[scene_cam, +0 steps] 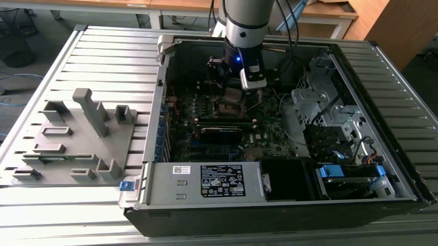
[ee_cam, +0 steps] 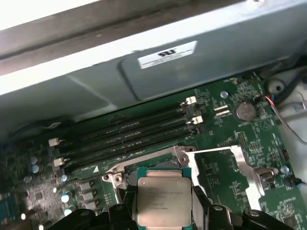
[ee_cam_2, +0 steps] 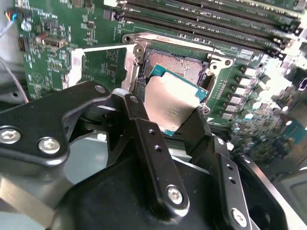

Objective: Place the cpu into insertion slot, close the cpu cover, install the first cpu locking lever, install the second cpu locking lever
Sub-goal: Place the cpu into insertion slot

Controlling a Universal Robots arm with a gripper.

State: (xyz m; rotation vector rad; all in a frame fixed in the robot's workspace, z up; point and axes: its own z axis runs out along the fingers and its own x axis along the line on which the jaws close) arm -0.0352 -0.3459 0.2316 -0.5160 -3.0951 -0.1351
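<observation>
We see the small flat square cpu with its dull grey metal top clamped by two opposite edges in the black gripper. It hangs tilted, just above the insertion slot, a square socket edged in shiny metal; we cannot tell whether they touch. The thin silvery cpu cover frame lies swung open beside the socket. Long black memory slots run near it on the green circuit board. The grey robot arm reaches into the open dark computer case.
</observation>
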